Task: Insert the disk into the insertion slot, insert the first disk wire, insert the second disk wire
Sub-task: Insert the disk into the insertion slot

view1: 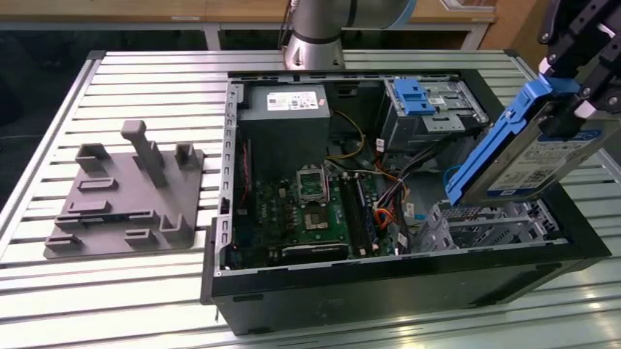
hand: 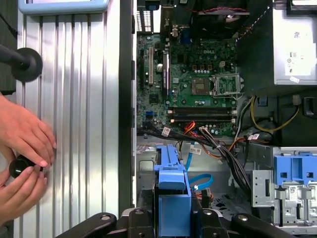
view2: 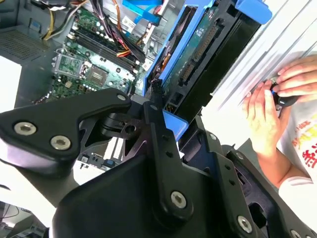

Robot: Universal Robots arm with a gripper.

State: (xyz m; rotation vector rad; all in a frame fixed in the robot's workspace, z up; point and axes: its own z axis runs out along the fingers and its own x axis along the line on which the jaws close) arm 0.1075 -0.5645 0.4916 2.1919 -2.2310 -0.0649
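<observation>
Plastic of the blue carrier sat between the fingers (view2: 158, 129), closed narrowly on the disk (view1: 529, 156), which hung tilted just above the insertion slot (view1: 485, 222) at the near corner of the open computer case (view1: 388, 276), on the exterior view's right.

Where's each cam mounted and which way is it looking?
Exterior view: off the arm, high up, looking down into the open computer case; shows the arm column and the end effector holding the disk by the insertion slot.
First wrist view: on the wrist, facing straight down past the end effector at the motherboard.
Second wrist view: on the wrist, angled along the end effector's linkage and the disk.
Shared: both wrist views catch the disk, the motherboard and a person's hands.
</observation>
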